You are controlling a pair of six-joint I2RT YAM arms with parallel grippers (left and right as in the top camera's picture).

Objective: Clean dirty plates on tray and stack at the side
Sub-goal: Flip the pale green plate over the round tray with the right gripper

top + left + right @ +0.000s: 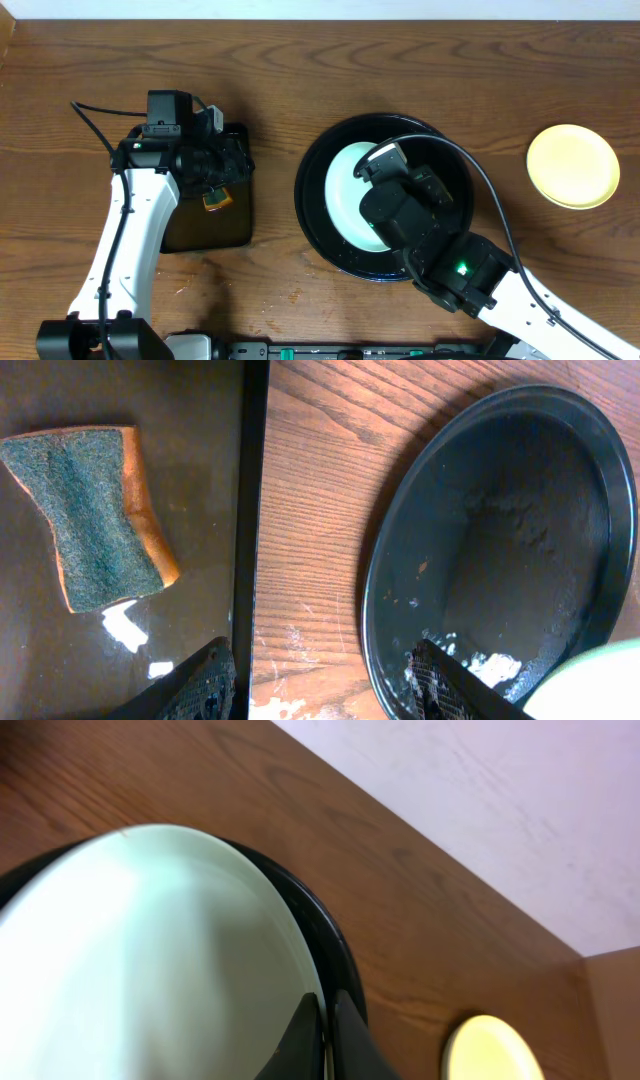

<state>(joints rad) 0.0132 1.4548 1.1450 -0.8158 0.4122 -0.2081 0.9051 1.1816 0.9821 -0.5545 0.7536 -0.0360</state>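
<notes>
The brown wood-grain surface (300, 90) fills the overhead view, and almost everything else is carried on it. The round black tray (312, 190) is seen just right of the middle. Its glossy floor is shown bare in the left wrist view, with pale wet flecks near its 6 o'clock edge. At 9 o'clock from it, a little apart, the rectangular black tray (205, 230) is laid.

A mint-green plate (345, 190) is held up above the round tray, toward the tray's 9 o'clock half, partly hidden under the right arm. It is tipped up. A yellow plate (572, 166) is set flat on the bare wood at 3 o'clock from the round tray, well apart from it.

The right hand (325, 1020) is clenched on the mint-green plate: in the right wrist view, the plate's rim is pinched between the two dark fingers. The left hand (320, 685) is held released over the 3 o'clock edge of the rectangular tray, its fingers partly open with nothing between them.

A sponge (95, 515), green scouring face up with an orange edge, is seen lying on the rectangular tray, at 7 o'clock from the left hand and untouched by it.
</notes>
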